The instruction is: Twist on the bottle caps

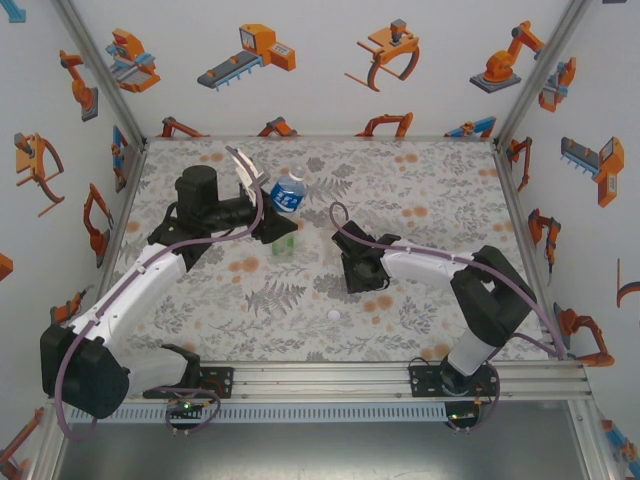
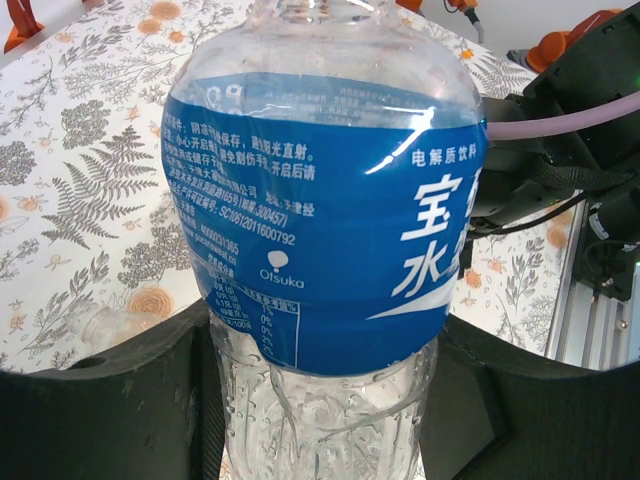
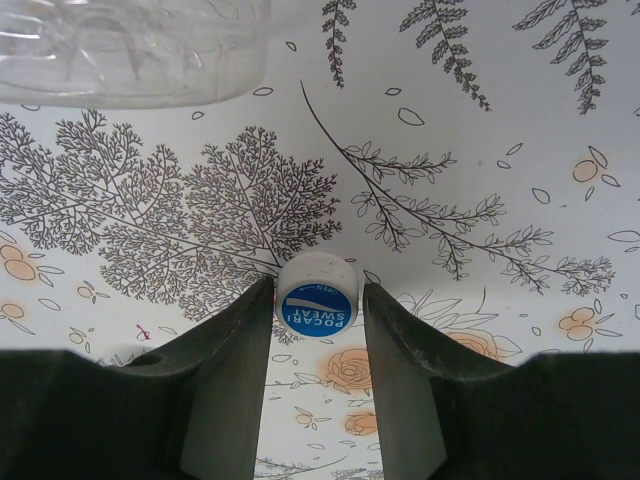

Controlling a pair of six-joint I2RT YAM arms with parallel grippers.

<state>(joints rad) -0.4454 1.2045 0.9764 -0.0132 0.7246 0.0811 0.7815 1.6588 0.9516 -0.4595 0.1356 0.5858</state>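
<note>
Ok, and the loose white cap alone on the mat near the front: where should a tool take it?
Take the white cap by its round side wall, coming straight down with the tool astride it. It lies low on the floral mat, so a top approach likely reaches both sides best.

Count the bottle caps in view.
2. A blue-topped cap sits between the right jaws; a white cap lies on the mat near the front edge. A third may be hidden.
</note>
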